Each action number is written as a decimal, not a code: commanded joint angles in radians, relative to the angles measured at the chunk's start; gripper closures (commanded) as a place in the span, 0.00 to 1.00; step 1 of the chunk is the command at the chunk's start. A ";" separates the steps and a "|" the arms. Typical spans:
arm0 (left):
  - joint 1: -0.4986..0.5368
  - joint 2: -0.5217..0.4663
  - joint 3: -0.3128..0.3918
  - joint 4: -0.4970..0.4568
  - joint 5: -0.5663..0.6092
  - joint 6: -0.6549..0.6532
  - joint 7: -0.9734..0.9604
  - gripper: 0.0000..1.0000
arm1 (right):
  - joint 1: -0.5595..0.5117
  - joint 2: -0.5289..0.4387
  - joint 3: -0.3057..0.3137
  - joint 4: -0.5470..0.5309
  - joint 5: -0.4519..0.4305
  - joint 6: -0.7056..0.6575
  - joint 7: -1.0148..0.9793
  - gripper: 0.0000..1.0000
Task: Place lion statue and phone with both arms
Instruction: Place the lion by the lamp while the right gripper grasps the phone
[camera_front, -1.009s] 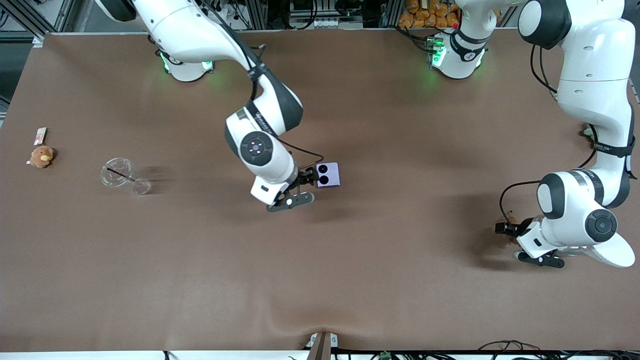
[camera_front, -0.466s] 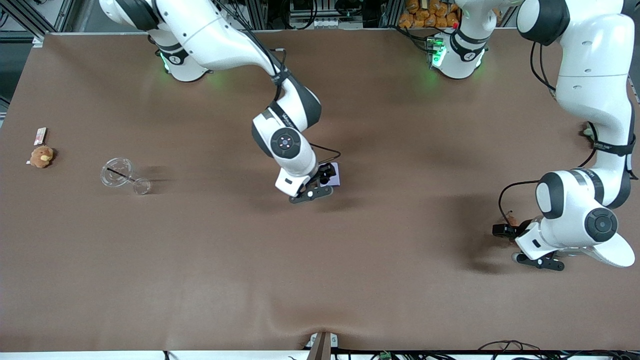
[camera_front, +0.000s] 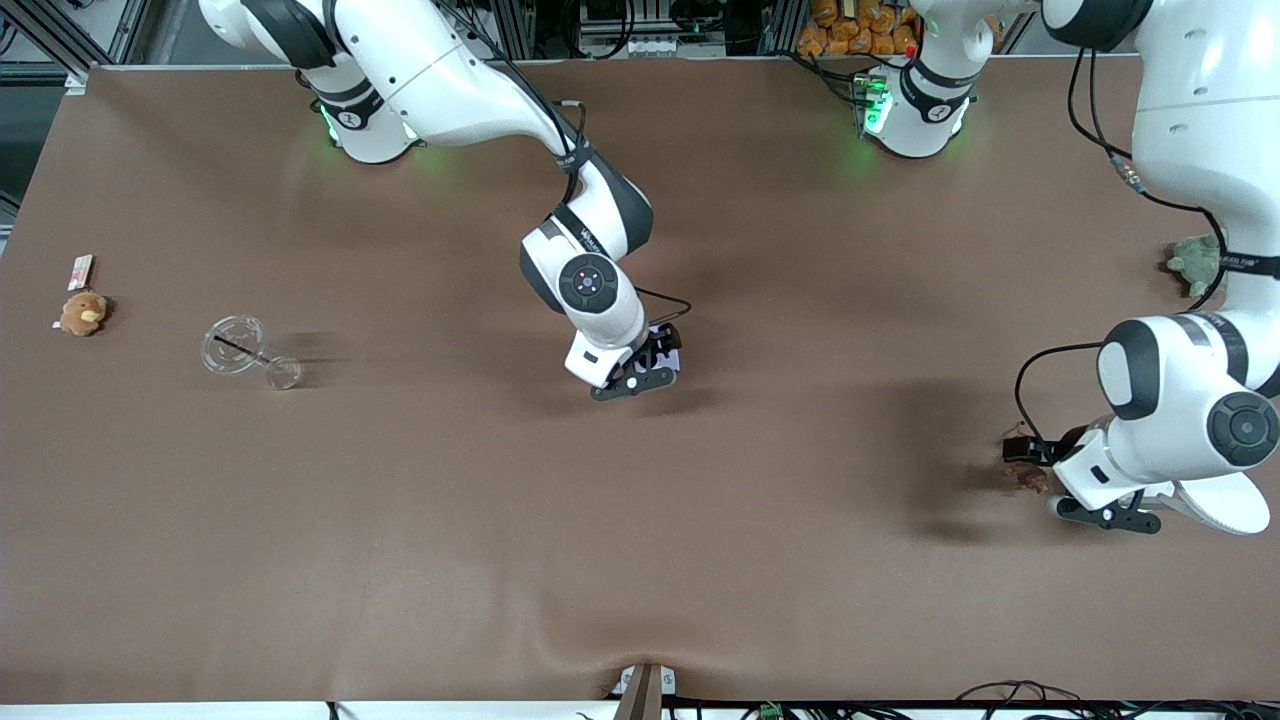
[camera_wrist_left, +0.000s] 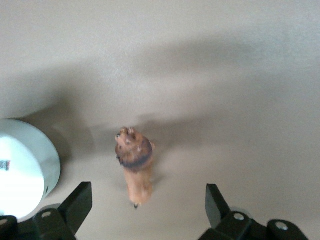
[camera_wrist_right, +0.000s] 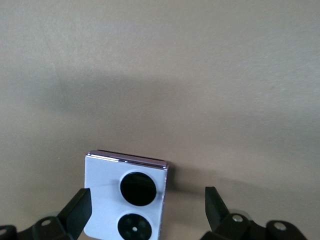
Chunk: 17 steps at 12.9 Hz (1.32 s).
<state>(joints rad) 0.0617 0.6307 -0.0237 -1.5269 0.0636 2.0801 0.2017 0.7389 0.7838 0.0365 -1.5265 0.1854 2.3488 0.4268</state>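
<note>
The lion statue (camera_wrist_left: 134, 170), small and brown with a darker mane, rests on the brown table toward the left arm's end. My left gripper (camera_wrist_left: 145, 207) is open and well above it, with the statue's tail end in view between the black fingers (camera_wrist_left: 75, 207) and touching neither. In the front view the lion statue (camera_front: 1025, 478) shows just below my left gripper (camera_front: 1035, 462). The pale lavender phone (camera_wrist_right: 125, 200) lies flat mid-table, camera circles up. My right gripper (camera_wrist_right: 146, 210) stands open astride it, one finger close to the phone's edge. From the front, my right gripper (camera_front: 660, 352) hides most of the phone (camera_front: 674, 352).
A green plush turtle (camera_front: 1195, 262) sits by the left arm's edge of the table. Toward the right arm's end lie a tipped clear glass (camera_front: 240, 350), a tan plush toy (camera_front: 82, 313) and a small card (camera_front: 80, 270). A white rounded object shows beside the lion.
My right gripper has moved over the phone and come down around it. My left hand has shifted slightly toward its end of the table, uncovering the turtle.
</note>
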 joint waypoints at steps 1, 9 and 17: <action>-0.074 -0.117 0.001 -0.045 0.065 -0.084 -0.149 0.00 | 0.030 0.034 -0.009 0.003 0.014 0.047 0.049 0.00; -0.122 -0.396 -0.036 -0.035 0.047 -0.304 -0.320 0.00 | 0.051 0.034 -0.009 0.005 0.009 0.038 0.104 0.00; -0.114 -0.609 -0.033 -0.048 -0.030 -0.514 -0.315 0.00 | 0.093 0.049 -0.010 0.006 -0.059 0.047 0.104 0.00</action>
<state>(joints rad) -0.0663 0.0775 -0.0474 -1.5375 0.0520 1.5963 -0.1218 0.8164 0.8214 0.0357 -1.5219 0.1689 2.3896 0.5148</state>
